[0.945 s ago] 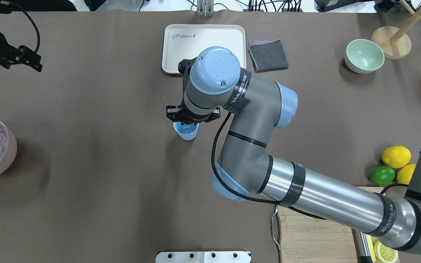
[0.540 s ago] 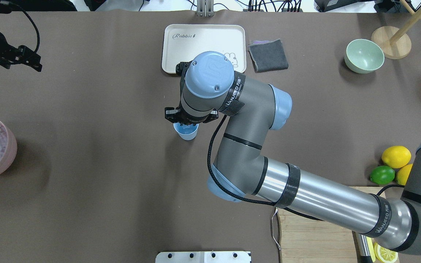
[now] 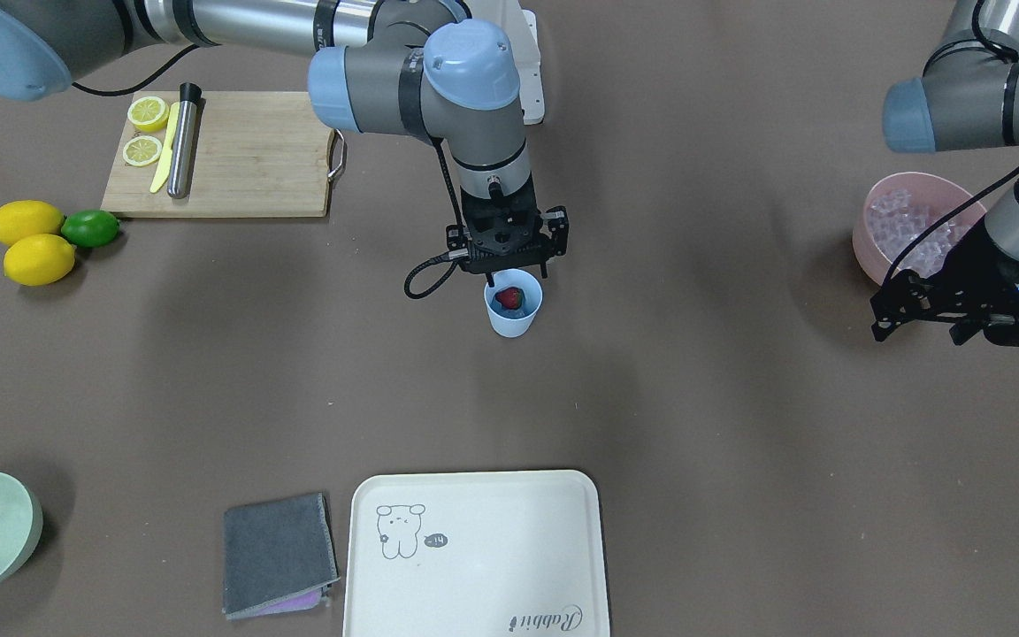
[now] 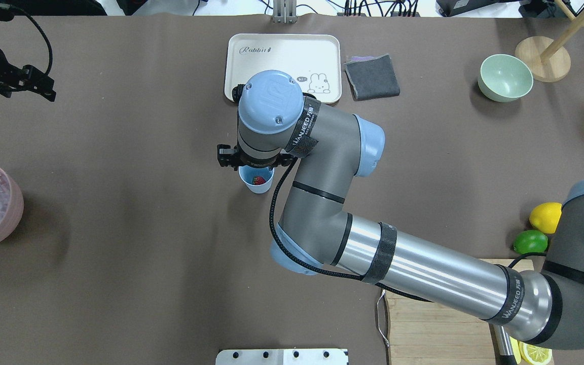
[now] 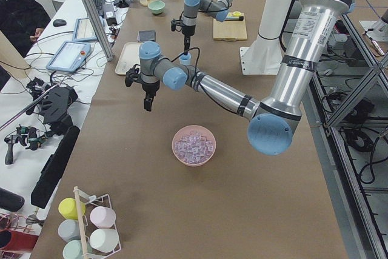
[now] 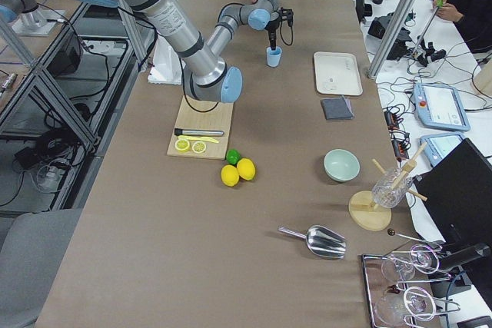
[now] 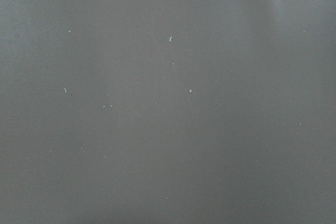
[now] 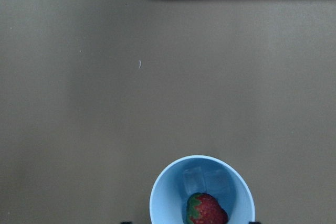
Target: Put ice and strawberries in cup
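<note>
Right wrist-mounted view had the strawberry [image 8: 207, 209] lying on ice cubes [image 8: 193, 179] inside the upright light-blue cup [image 8: 157, 190] at lower centre, straight below the right pincer [image 3: 512, 265], which stood spread apart and empty astride the rim. Against the earlier overhead frames, the wrist had slid toward frame left and red now showed in the cup. The left pincer [image 3: 883, 320], its state impossible to tell, hung nearer the pink bowl [image 3: 863, 243].

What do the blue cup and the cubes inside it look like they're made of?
Cup: probably plastic, matte light blue, thin even rim. Cubes: clear, glassy, the cup's blue shows through; real ice or acrylic, cannot tell.
</note>
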